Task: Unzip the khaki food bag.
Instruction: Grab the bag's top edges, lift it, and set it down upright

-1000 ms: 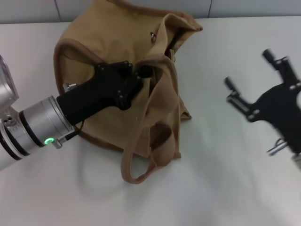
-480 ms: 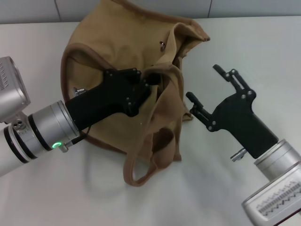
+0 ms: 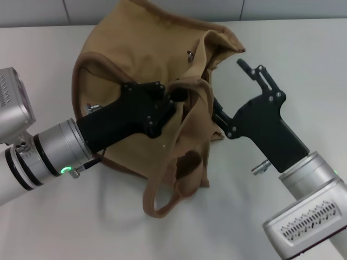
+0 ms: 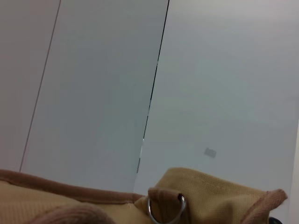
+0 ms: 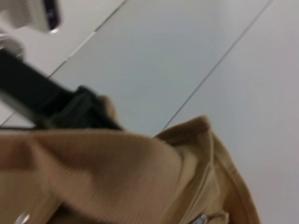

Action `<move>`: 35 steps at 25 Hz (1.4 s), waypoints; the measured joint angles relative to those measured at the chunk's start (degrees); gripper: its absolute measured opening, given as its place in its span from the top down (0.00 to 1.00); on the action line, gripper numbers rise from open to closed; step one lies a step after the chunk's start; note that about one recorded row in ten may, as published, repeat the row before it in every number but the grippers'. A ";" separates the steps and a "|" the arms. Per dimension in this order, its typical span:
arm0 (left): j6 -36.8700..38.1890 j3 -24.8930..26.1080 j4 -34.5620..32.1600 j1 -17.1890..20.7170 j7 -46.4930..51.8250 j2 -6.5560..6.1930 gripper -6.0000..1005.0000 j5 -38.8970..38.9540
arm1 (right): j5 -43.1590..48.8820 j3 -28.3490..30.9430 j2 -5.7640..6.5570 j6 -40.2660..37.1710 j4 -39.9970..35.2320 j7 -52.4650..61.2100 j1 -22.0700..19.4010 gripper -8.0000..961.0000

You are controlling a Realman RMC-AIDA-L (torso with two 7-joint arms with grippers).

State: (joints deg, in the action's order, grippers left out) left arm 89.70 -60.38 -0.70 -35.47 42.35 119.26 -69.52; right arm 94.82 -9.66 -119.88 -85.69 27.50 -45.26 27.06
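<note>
The khaki food bag (image 3: 135,65) lies slumped on the white table, and one strap handle (image 3: 162,189) trails toward me. My left gripper (image 3: 174,96) is pressed into the folds at the bag's middle and is shut on its fabric beside the other handle. My right gripper (image 3: 230,86) is open at the bag's right edge, with its lower finger (image 3: 217,108) against the canvas. The left wrist view shows the bag's top edge (image 4: 210,191) with a metal ring (image 4: 167,210). The right wrist view shows the bag (image 5: 117,177) close up, with the left arm's black gripper (image 5: 56,105) behind it.
The white table (image 3: 271,43) extends around the bag. A grey wall (image 3: 162,8) runs along the far edge. The left arm's silver wrist (image 3: 49,154) hangs over the table at the near left, and the right arm's silver wrist (image 3: 309,179) at the near right.
My right gripper has swung in from the far right to the bag's right edge. My left gripper and the bag have shifted slightly right and toward me together.
</note>
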 joint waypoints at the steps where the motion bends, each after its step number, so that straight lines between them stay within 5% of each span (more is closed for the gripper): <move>1: 0.16 0.00 0.03 -0.01 0.00 0.00 0.90 0.00 | 1.31 1.26 0.00 0.60 0.51 0.36 0.15 0.20; 24: 2.62 0.13 0.00 0.05 -0.08 0.00 0.89 -0.09 | 2.80 2.75 0.00 8.96 0.16 3.43 0.96 0.20; 35: 2.85 0.09 0.00 0.02 -0.08 0.00 0.89 0.01 | 5.27 2.90 0.00 5.93 0.44 3.43 0.38 0.20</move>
State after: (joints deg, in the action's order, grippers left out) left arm 92.55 -60.30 -0.71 -35.45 42.27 119.27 -69.51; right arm 100.10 -6.76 -119.88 -79.76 27.95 -41.83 27.44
